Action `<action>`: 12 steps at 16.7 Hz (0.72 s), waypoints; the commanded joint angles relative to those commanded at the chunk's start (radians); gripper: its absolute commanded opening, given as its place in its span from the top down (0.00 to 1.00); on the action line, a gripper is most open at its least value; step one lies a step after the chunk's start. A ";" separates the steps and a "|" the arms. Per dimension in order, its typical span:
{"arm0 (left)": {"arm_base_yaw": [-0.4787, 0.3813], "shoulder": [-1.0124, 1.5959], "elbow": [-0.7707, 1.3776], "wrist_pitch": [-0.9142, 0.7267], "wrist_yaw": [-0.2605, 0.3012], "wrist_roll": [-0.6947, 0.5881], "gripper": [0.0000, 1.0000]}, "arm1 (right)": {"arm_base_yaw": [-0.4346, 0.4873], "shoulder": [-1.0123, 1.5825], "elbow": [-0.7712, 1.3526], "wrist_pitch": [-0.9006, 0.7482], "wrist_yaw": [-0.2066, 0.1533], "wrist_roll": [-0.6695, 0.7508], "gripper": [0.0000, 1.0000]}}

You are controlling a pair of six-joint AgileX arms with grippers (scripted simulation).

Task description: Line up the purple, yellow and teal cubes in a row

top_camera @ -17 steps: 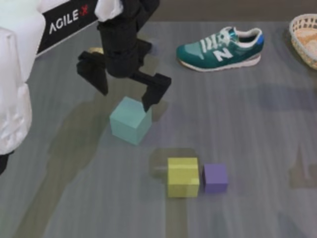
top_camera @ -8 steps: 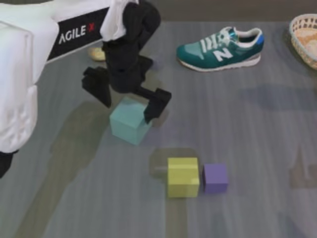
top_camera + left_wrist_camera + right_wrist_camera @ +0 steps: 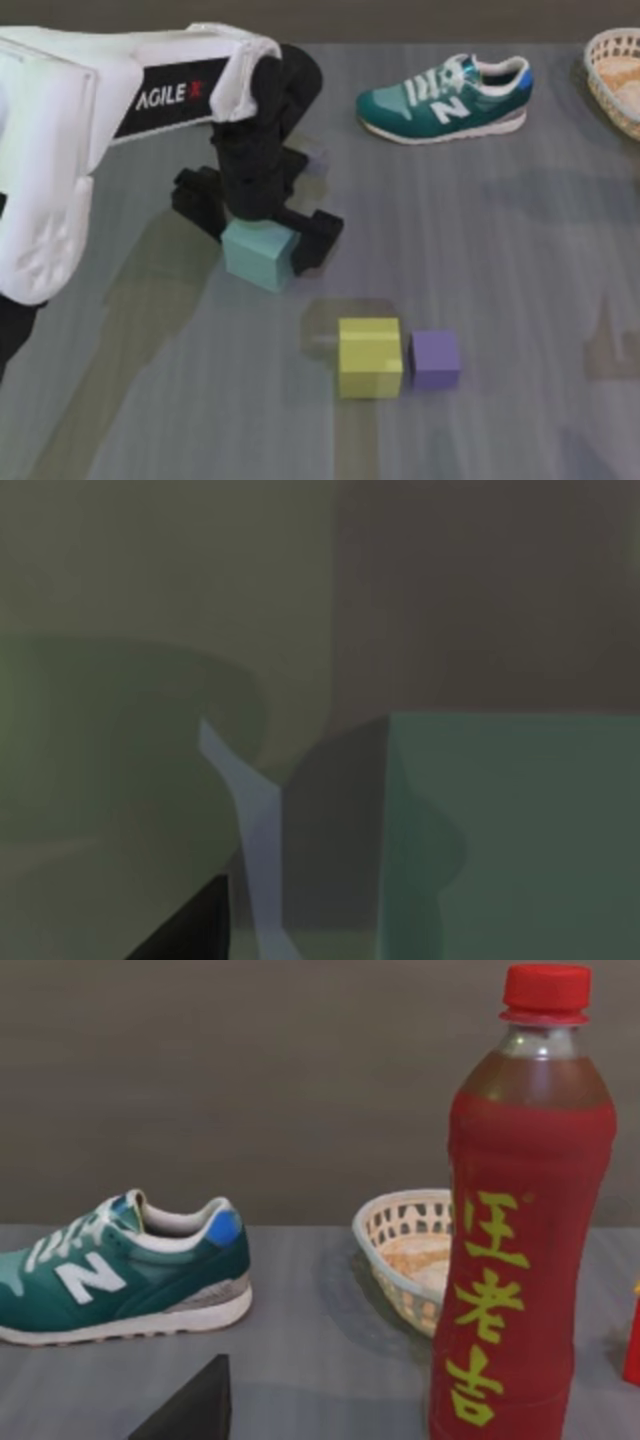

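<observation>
Over the teal cube [image 3: 258, 254], left hand [image 3: 262, 222] straddled it, fingers wide; yellow cube [image 3: 369, 357] and purple cube [image 3: 435, 359] stood side by side, nearby.

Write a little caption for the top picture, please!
Left gripper straddles the teal cube, fingers open; yellow cube and purple cube sit side by side.

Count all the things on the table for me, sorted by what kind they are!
Cubes: 3 (teal cube, yellow cube, purple cube)
Shoes: 1 (sneaker)
Baskets: 1 (basket)
Bottles: 1 (red bottle)
Other: 1 (red item)
Total: at least 7
</observation>
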 joint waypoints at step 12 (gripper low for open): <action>0.000 0.000 0.000 0.000 0.000 0.000 0.83 | 0.000 0.000 0.000 0.000 0.000 0.000 0.00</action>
